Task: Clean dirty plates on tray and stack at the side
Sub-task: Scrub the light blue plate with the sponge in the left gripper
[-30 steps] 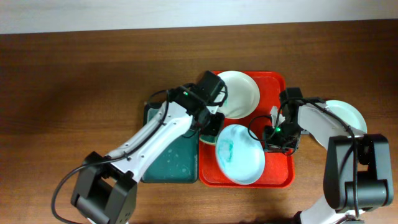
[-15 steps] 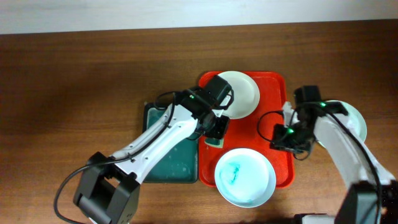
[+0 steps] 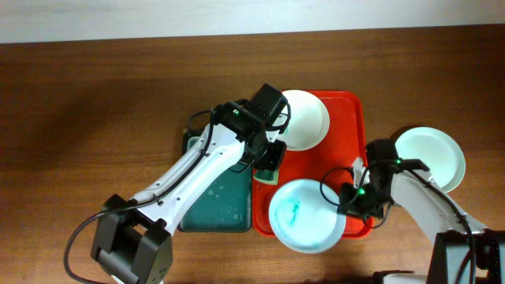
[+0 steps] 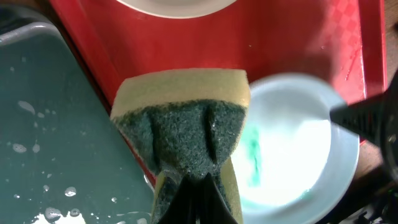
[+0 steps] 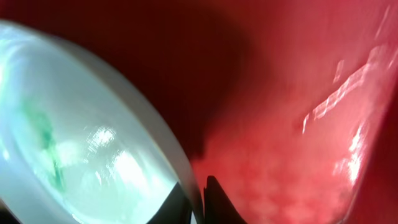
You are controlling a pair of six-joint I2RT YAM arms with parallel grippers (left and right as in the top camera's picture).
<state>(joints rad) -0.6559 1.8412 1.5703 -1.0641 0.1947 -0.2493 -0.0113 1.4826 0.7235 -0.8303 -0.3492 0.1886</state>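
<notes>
- Plate with the teal smear lies at the front of the red tray, and its near edge hangs over the tray's rim. A second plate sits at the tray's back. A third plate rests on the tabletop, just right of the tray.
- My right pincer is clamped on the smeared plate's right rim. My wrist view shows the rim running between the fingertips.
- My left pincer is squeezed tight on a yellow sponge with a dark green face. It hangs over the tray's left edge, beside the teal basin.
- The step in hand, as I judge it, is the wipe. The smear lies left of the plate's middle, on the side nearest the sponge.
- I should bring the sponge down flat onto the smear and stroke toward my right pincer, so the grip braces the push.
- I should press lightly. With the plate overhanging the rim, a hard or outward stroke could tip it or slide it off.
- The right grip should hold firm and low, clear of the sponge's path.
- I should lift the sponge and check that no teal remains before carrying the plate over to the one on the tabletop.
</notes>
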